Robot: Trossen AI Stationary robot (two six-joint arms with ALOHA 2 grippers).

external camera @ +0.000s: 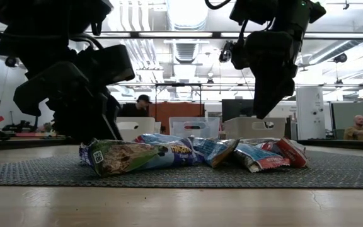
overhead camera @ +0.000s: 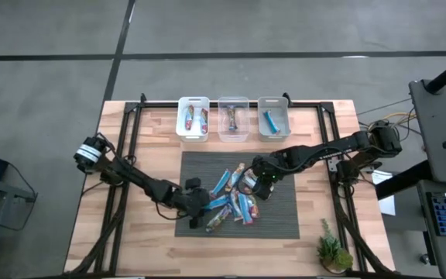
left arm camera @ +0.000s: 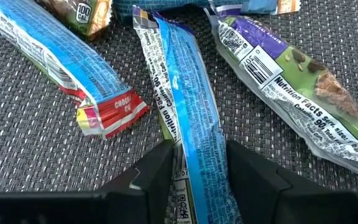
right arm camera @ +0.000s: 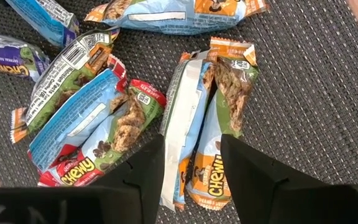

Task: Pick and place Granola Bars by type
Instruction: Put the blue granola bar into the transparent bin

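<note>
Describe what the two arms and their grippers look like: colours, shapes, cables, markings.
Both arms are black and slender, built of jointed segments. The left arm has a pale grey cylindrical joint near its base; the right arm has black cables trailing near its base. The left gripper and right gripper each have two matte black, wedge-shaped fingers. Small white markings are visible.

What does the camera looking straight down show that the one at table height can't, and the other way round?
Only the high view shows which bars are already sorted into the three bins, plus the small plant. Only the low view shows the room behind, with a person seated there. Both show the pile of granola bars on the dark mat, with the left gripper and right gripper at it.
</note>
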